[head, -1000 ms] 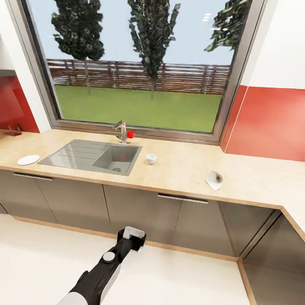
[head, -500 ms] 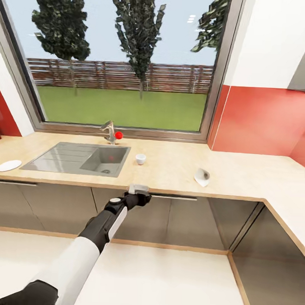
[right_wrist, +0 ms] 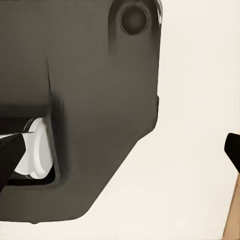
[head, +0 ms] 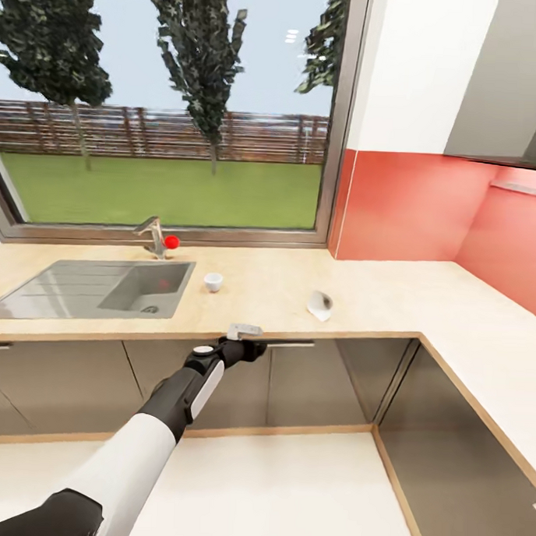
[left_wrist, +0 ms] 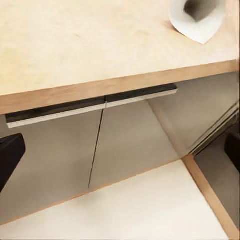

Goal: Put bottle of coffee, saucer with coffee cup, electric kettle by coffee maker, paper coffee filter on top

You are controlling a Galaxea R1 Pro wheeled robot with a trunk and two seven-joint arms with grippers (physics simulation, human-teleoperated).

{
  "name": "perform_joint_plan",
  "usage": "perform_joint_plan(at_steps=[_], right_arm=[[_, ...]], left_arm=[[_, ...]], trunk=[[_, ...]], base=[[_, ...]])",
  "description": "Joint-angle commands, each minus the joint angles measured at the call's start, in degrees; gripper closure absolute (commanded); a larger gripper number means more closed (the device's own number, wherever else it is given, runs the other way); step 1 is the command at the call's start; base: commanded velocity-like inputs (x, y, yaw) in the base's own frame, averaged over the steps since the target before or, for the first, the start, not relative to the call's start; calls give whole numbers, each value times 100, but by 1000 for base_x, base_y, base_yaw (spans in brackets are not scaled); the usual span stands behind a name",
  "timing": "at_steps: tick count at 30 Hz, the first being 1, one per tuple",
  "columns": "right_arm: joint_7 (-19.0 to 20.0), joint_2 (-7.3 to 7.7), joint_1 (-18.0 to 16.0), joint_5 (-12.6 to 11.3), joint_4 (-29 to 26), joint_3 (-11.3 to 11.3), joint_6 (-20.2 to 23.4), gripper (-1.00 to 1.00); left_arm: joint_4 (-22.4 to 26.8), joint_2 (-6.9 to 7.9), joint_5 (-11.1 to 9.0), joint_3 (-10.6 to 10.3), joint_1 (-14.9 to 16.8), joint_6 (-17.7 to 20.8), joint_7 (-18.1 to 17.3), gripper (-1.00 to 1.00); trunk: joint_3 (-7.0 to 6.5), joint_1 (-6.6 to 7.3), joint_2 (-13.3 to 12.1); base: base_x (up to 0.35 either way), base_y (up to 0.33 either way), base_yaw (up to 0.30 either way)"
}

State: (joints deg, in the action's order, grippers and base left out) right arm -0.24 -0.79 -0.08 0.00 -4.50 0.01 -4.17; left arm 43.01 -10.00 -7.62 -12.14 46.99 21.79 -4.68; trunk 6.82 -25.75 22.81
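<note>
The light tan countertop [head: 267, 291] runs under the window. A small white coffee cup [head: 213, 281] stands on it just right of the sink. Further right lies the white paper coffee filter [head: 320, 305], on its side; it is also in the left wrist view [left_wrist: 197, 22] near the countertop's [left_wrist: 75, 45] front edge. My left gripper [head: 248, 341] hovers at that front edge, between cup and filter, open [left_wrist: 122, 150] and empty. My right gripper [right_wrist: 121, 150] is open beside my own dark body, over the floor. The coffee maker, bottle of coffee, saucer, electric kettle and kitchen shelf are out of view.
A grey sink [head: 88, 287] with a faucet [head: 155, 236] and red knob [head: 172, 241] sits at the left. Grey cabinet fronts with a bar handle [head: 292, 344] stand below. The counter turns a corner along the right wall [head: 491, 340], under a grey wall cabinet.
The camera has swung right, so the whole scene slid left and the saucer left the picture. My left arm rose from near the floor to the counter's front edge.
</note>
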Motion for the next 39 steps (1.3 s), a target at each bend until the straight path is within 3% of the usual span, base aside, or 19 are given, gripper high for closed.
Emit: perform_joint_plan(at_steps=[1, 16, 39], right_arm=[[-3, -2, -1, 0, -1, -1, -14, -100], [-2, -8, -1, 0, -6, 7, -14, -100], [0, -6, -1, 11, 5, 27, -7, -100]], left_arm=[[6, 0, -55, -4, 4, 35, 4, -100], [2, 0, -55, -8, -83, -24, 73, -100], [72, 0, -55, -35, -76, -34, 82, -100]], trunk=[[9, -3, 11], [-23, -3, 11], [-23, -3, 11]], base=[[0, 0, -285], [28, 0, -240], [330, 0, -3]])
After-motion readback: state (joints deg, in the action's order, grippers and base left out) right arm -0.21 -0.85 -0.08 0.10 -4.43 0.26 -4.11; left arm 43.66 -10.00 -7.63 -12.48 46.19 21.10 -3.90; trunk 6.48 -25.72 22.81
